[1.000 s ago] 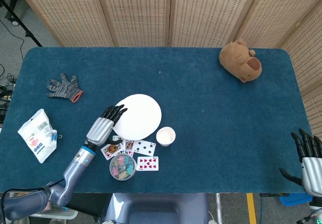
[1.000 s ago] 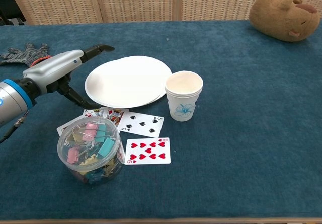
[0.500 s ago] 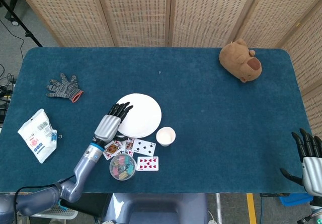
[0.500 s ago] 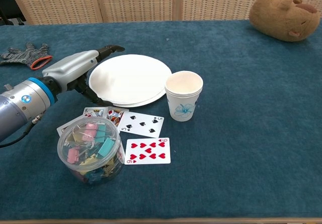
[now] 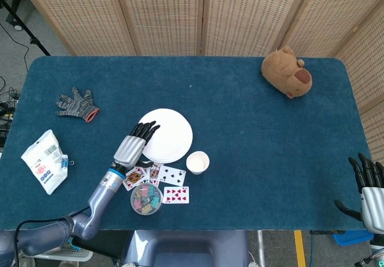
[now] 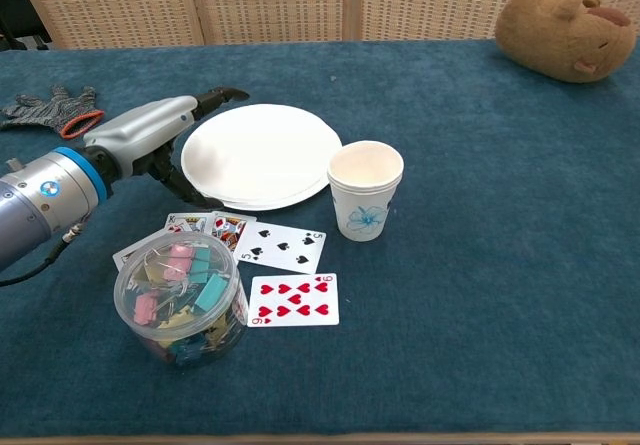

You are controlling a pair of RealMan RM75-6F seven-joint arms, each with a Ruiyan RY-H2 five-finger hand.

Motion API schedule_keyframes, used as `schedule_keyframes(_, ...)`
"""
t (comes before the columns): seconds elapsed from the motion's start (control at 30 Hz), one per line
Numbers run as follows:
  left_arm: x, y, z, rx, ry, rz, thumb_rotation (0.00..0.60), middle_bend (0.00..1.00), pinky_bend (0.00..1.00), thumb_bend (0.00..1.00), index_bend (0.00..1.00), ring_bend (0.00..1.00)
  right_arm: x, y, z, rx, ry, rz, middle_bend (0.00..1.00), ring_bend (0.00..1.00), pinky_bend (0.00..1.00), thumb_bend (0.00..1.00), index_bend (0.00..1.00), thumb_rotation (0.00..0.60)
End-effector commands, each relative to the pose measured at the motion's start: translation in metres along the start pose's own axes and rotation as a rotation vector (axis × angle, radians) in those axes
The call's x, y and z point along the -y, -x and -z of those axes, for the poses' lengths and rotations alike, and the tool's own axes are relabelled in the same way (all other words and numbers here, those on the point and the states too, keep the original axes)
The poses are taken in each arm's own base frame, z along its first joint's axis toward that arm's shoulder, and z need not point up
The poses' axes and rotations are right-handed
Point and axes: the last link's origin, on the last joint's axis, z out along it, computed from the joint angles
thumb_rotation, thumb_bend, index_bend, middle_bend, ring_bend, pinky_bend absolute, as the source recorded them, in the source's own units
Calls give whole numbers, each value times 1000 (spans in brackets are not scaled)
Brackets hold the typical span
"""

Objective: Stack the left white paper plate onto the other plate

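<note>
left hand [image 6: 160, 130] is set at the near-left rim of the round white paper plate [image 6: 262, 153], fingers spread above and below it (grip cannot be confirmed) | plate is seen lying on the second plate, edges nearly matched, presumably for alignment | white paper cup [image 6: 365, 190] and playing cards [image 6: 285, 246] lie just beyond, close enough to obstruct | right hand [image 5: 371, 189] is held released, well apart

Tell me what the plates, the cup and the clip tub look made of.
Plates: apparently paper, matte white, thin rims.
Cup: probably paper or foam, matte white with a blue flower print.
Clip tub: clear, glossy plastic; the coloured clips show through its wall.
</note>
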Motion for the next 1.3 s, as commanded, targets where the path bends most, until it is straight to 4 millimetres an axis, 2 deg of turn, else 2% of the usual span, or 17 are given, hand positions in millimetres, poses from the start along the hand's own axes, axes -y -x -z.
schedule_keyframes(0.03, 3, -4, 4, -6, -1, 5, 600, 0, 0, 110, 0, 0, 0, 0, 0, -1, -1, -1, 0, 0, 0, 0, 0, 600)
schedule_keyframes(0.3, 21, -26, 15, 42, -24, 17, 600, 0, 0, 110, 0, 0, 1, 0, 0, 1, -2, -1, 0, 0, 0, 0, 0, 600)
schedule_keyframes(0.57, 46, -59, 47, 16, -46, -7, 600, 0, 0, 110, 0, 0, 3, 1, 0, 2, -8, -3, 0, 0, 0, 0, 0, 600)
schedule_keyframes(0.7, 52, -61, 58, 103, -35, -2, 600, 0, 0, 110, 0, 0, 5, 2, 1, 7, -17, -3, 0, 0, 0, 0, 0, 600)
schedule_keyframes(0.9, 54, -57, 64, 231, -10, -6, 600, 0, 0, 110, 0, 0, 6, 2, 1, 7, -18, 0, 0, 0, 0, 0, 0, 600)
schedule_keyframes(1.07, 58, -59, 72, 250, -20, -19, 600, 0, 0, 111, 0, 0, 5, 2, 1, 5, -12, 0, 0, 0, 0, 0, 0, 600)
schedule_keyframes(1.2, 70, -69, 90, 205, -64, -58, 600, 0, 0, 110, 0, 0, 4, 1, 1, 3, -12, -1, 0, 0, 0, 0, 0, 600)
schedule_keyframes(1.3, 88, -85, 120, 109, -141, -94, 600, 0, 0, 110, 0, 0, 7, 2, 1, 6, -22, -2, 0, 0, 0, 0, 0, 600)
